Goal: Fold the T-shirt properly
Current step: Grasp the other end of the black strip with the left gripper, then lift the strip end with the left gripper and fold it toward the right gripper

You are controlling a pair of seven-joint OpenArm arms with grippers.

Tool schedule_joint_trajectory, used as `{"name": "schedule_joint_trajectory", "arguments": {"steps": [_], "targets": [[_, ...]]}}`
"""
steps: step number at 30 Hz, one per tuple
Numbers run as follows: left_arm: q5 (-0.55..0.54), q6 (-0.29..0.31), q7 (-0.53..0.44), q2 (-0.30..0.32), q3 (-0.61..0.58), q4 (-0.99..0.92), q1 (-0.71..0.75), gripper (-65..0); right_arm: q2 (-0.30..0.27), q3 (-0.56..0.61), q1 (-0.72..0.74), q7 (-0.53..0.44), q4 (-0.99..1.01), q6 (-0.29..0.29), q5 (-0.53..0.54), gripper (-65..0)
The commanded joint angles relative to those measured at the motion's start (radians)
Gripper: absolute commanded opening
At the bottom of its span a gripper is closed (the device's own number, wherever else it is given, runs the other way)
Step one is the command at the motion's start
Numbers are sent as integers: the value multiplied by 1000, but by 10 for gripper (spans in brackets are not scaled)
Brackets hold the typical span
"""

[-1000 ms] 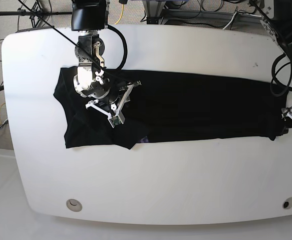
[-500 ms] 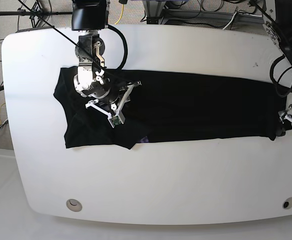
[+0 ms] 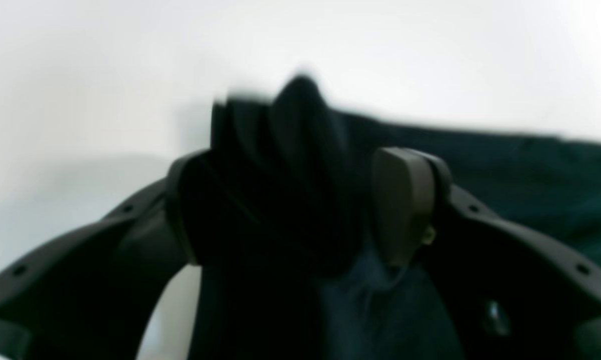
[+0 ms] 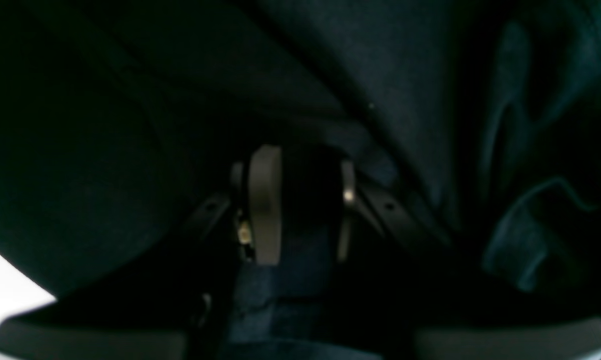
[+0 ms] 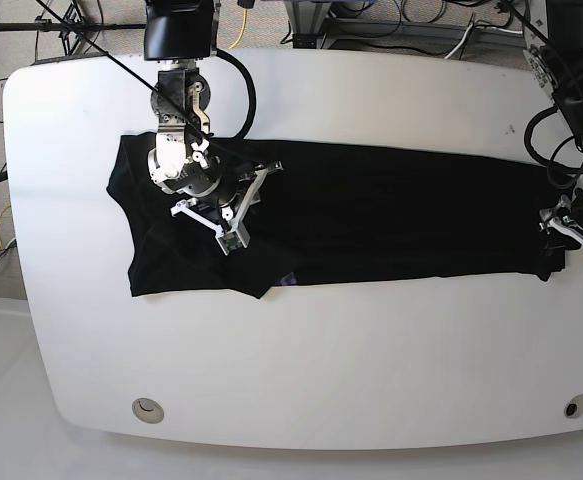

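shirt: T-shirt (image 5: 371, 215) is laid out as a long black band across the white worktop (image 5: 301, 370), running 9 to 3 o'clock; sleeve/neck end at 9, small purple mark visible at the lower edge near 5 o'clock of the right arm.
fold state: long sides are judged already folded in; the crosswise fold is not yet done.
left fingers: left gripper (image 3: 300, 200) sits at the 3 o'clock end of the band. In the left wrist view a bunched ridge of cloth stands between the fingers (image 3: 403, 200), which are spread fairly wide around it. A firm pinch cannot be told; view is blurred.
right fingers: right gripper (image 4: 298, 210) hovers above the cloth toward the 9 o'clock end. In the right wrist view the pads (image 4: 265, 210) are narrowly apart with dark cloth in the gap; the view is too dark to tell whether it is clamped.
step: judged as grasp acquisition at both ends, ahead of the end-to-end fold.
next move: left pinch is to be completed on the gathered edge, all layers caught; then the end is to be lifted clear of the worktop and carried toward 9 o'clock, hem kept square.
risk: only the top layer may be taken, so the earlier fold could be dragged open; the right-hand hold should be confirmed before any lift.
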State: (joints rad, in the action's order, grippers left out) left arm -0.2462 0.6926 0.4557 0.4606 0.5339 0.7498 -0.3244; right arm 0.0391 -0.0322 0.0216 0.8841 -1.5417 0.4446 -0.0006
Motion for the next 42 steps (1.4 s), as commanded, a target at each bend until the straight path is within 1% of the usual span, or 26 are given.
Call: {"name": "schedule_joint_trajectory", "arguments": {"steps": [1, 9, 21, 23, 29, 31, 33, 39, 41, 42], "targets": [[19, 6, -38, 21, 13, -10, -27, -219, 0, 0, -3, 33, -10, 2, -13, -497], [40, 6, -36, 10, 19, -1, -26, -194, 0, 1, -3, 34, -10, 1, -12, -497], [19, 6, 16, -5, 17, 17, -24, -159, -1, 1, -6, 34, -13, 1, -17, -496], [25, 6, 5, -6, 17, 5, -16, -151, -1, 5, -5, 30, -11, -2, -19, -495], [28, 6, 3, -6, 14, 2, -18, -166, -1, 5, -5, 31, -11, -2, -19, -495], [27, 6, 0, -7, 13, 1, -18, -185, -1, 6, -4, 32, -11, -3, -20, -495], [29, 6, 3, -11, 16, -8, -7, -278, -2, 2, -5, 30, -9, -3, -17, -493], [26, 6, -3, -11, 15, -11, -10, -496, 0, 2, -6, 34, -9, -2, -18, -491], [30, 6, 0, -12, 15, -13, -9, -555, 0, 3, -6, 36, -9, -2, -18, -491], [34, 6, 12, -13, 14, -6, -4, -601, 1, 3, -6, 34, -11, -2, -17, -492]]}}
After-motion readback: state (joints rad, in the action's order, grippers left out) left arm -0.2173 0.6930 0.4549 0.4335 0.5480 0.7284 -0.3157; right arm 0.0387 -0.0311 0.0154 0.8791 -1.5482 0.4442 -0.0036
